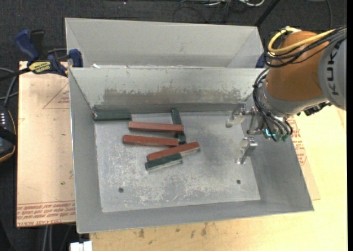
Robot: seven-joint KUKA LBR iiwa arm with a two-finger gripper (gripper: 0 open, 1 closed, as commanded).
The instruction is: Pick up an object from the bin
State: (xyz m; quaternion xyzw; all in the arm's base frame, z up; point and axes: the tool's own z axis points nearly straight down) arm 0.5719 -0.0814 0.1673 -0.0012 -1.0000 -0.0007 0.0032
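**Well apart from the bars, gripper spread over bare floor**

Right, the gripper point(240, 138) hangs at the right side of the bin point(165, 195). Its two fingers are spread wide with nothing between them, and there is bare metal floor below. The things to pick lie well apart from it, left of centre, in a loose cluster of flat bars. Nearest is a slanted reddish-brown bar point(185, 149), touching a dark green bar point(164, 162) just in front of it. Behind those lie an upper reddish-brown bar point(155, 127) and a middle reddish-brown bar point(150, 140), nearly parallel, with a short dark green piece point(176, 117) by their right ends. A long dark green bar point(112, 115) lies against the back wall, far left.
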